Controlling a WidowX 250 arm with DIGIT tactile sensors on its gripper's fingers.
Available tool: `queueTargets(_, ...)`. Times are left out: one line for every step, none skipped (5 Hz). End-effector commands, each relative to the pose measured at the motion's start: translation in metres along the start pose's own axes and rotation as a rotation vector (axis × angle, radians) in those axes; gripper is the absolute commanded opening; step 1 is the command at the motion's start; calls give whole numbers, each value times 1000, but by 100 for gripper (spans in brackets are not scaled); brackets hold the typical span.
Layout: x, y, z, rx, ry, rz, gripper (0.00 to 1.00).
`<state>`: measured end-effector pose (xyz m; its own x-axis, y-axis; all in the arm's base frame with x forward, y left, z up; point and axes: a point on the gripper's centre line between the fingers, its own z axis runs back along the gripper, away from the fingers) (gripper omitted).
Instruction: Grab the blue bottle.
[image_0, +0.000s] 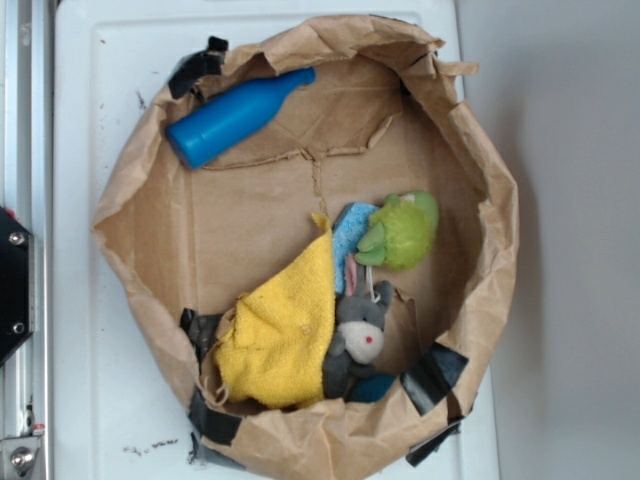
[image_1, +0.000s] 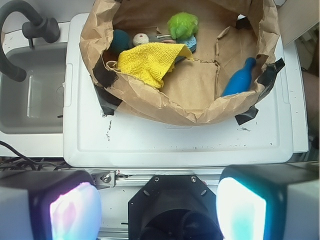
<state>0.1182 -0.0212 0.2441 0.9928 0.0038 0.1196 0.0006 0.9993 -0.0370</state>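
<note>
One blue bottle (image_0: 234, 118) lies on its side at the upper left of the overhead frame, inside the paper bag (image_0: 480, 150), well apart from the yellow cloth (image_0: 285, 330) and green toy (image_0: 405, 230). Gripper (image_1: 157, 207) wide open, holding nothing.

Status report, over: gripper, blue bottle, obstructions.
Gripper open, holding nothing, well back from the paper bag. Blue bottle lying on its side against the bag wall, untouched. Yellow cloth and toys clustered apart, not blocking.
</note>
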Motion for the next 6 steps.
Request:
queueTargets(0,0,0,0,0,0,100)
queueTargets(30,-1,-9,20,-16,68,100)
queueTargets(58,4,-19,42,-32,138,100)
queueTargets(77,18,-32,57,-31,192,100)
queueTargets(92,34,-42,99,-47,283,100)
queueTargets(103,51,-58,25,39,289,100)
